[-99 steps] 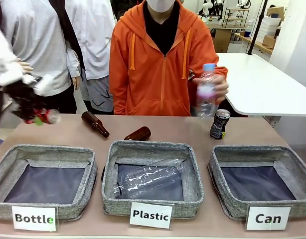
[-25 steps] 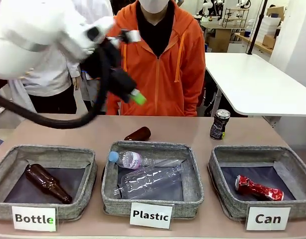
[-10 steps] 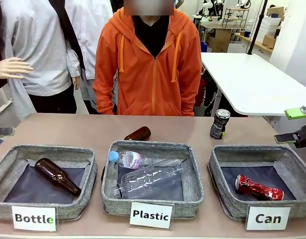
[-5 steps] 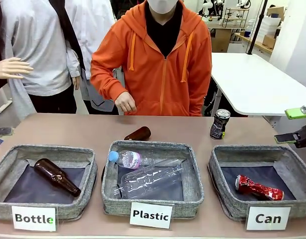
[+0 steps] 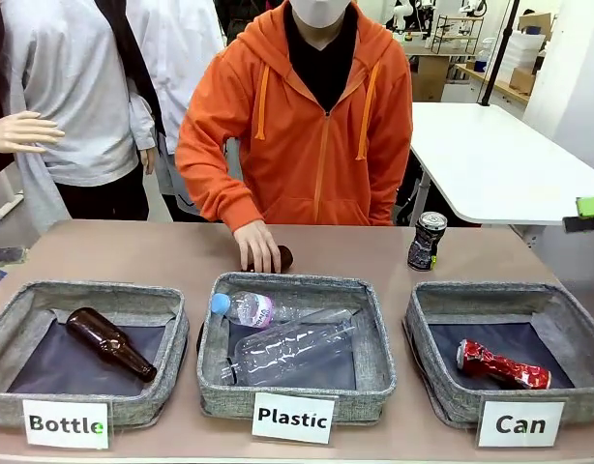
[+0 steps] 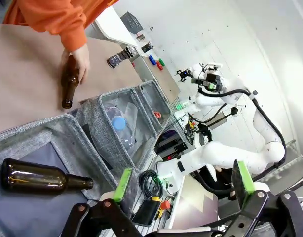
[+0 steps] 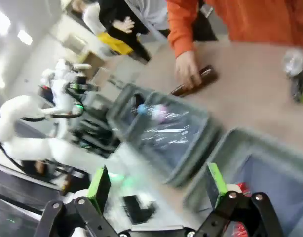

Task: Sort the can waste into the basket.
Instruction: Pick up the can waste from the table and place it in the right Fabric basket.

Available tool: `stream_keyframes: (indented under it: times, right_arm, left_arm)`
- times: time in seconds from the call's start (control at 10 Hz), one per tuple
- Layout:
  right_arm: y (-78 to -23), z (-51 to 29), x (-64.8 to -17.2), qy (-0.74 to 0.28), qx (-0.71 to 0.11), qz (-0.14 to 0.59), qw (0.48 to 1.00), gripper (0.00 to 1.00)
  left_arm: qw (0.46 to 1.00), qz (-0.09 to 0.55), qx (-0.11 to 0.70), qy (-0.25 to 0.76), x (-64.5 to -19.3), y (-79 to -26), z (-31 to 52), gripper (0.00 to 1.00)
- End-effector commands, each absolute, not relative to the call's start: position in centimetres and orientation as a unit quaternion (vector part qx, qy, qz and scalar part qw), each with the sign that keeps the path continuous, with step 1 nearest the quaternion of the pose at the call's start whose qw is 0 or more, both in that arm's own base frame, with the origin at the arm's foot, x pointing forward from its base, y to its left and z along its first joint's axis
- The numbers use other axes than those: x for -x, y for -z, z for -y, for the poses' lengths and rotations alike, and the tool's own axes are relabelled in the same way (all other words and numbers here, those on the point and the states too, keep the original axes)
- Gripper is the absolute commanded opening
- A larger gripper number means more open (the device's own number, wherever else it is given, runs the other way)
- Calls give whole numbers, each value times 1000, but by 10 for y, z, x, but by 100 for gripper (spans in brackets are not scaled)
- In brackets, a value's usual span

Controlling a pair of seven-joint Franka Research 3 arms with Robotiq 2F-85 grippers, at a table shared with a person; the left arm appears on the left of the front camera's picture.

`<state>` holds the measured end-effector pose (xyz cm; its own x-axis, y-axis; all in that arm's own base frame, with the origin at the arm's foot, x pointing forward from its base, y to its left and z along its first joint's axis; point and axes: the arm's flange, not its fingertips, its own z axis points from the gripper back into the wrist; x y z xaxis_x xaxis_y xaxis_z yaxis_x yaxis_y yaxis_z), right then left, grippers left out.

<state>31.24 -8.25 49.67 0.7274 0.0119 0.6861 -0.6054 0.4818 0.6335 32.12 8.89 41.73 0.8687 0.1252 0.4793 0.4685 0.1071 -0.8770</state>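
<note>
My left tool point(image 6: 183, 183) and right tool point(image 7: 158, 186) are both released and empty, the crushed red can point(image 5: 502, 365) lies inside the Can basket point(image 5: 434, 385), and the black can point(image 5: 427, 241) stands upright on the bench point(image 5: 133, 253) just behind that basket.

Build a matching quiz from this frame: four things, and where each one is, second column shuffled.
1. crushed red can
2. black can
3. blue-capped clear bottle
4. person's hand

a. upright on the table, beyond the bins
b. lying in the Plastic bin
c. lying in the Can basket
d. on a brown bottle on the table

Pairs: 1-c, 2-a, 3-b, 4-d
</note>
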Motion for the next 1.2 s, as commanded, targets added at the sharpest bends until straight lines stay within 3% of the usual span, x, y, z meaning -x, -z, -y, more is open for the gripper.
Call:
stream_keyframes:
  times: [0.0, 0.4, 0.5, 0.8, 0.9, 1.1]
  right_arm:
    - [-459, 92, -363, -374, -254, 517, 727, 100]
    - [-413, 101, -402, -359, -184, 489, 773, 100]
    - [-439, 102, -382, -385, -250, 431, 777, 100]
    - [-426, 106, -390, -388, -219, 447, 776, 100]
    - [-420, 105, -392, -410, -204, 413, 787, 100]
    - [-403, 108, -435, -385, -211, 395, 807, 100]
  left_arm:
    - [707, 230, 659, 117, -322, -421, -88, 100]
    - [707, 230, 659, 117, -322, -421, -88, 100]
    - [707, 230, 659, 117, -322, -421, -88, 100]
    - [707, 230, 659, 117, -322, -421, -88, 100]
    - [707, 230, 659, 117, -322, -421, -88, 100]
    - [705, 244, 645, 164, -304, -435, -102, 100]
